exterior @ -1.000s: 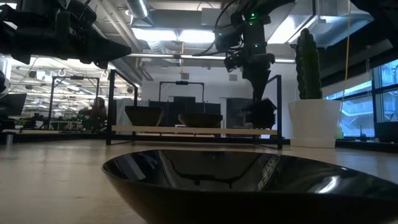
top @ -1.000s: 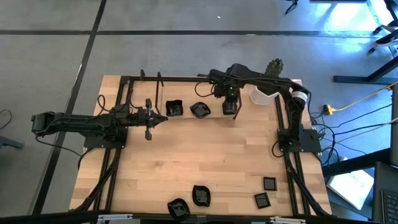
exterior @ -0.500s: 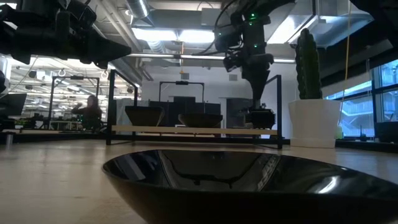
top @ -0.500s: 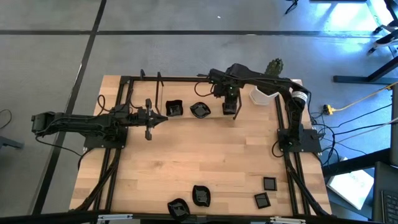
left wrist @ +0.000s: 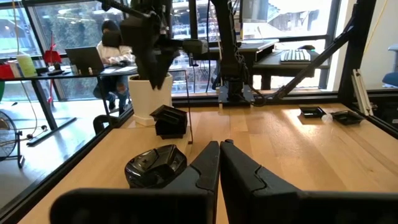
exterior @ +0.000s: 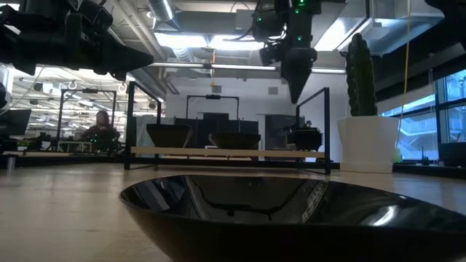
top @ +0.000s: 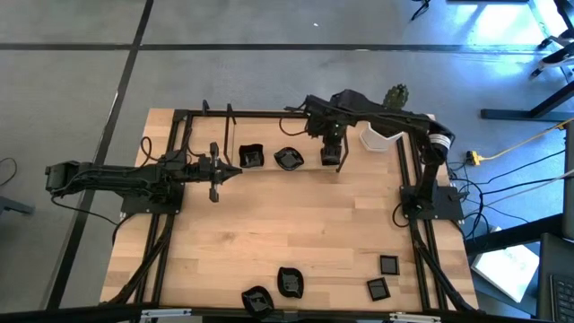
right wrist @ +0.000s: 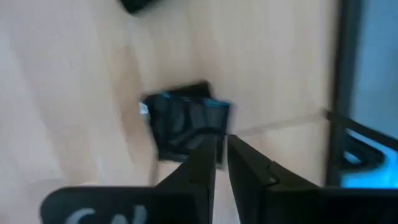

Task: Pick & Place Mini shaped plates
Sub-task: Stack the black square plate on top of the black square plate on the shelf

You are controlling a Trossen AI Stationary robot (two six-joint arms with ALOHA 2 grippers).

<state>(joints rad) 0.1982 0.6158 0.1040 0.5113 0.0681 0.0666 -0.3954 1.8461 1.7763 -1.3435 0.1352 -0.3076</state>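
Observation:
Three mini shaped plates stand in a row near the far edge: a wavy one, a rounded one and a small square one. My right gripper hangs straight above the square plate, pointing down, clear of it. Only a narrow gap shows between its fingers, with nothing in it. The square plate rests flat on a raised wooden rack. My left gripper is shut and empty, held level above the table's left part, pointing at the row.
Several more black plates lie by the near edge; one fills the low view's foreground. A white pot with a cactus stands far right. A black frame borders the table. Bare wood lies mid-table.
My right gripper has left the small square plate and risen straight up from it. The plate, which stood a little higher between the fingers a second ago, now sits flat on the raised rack in the far row.

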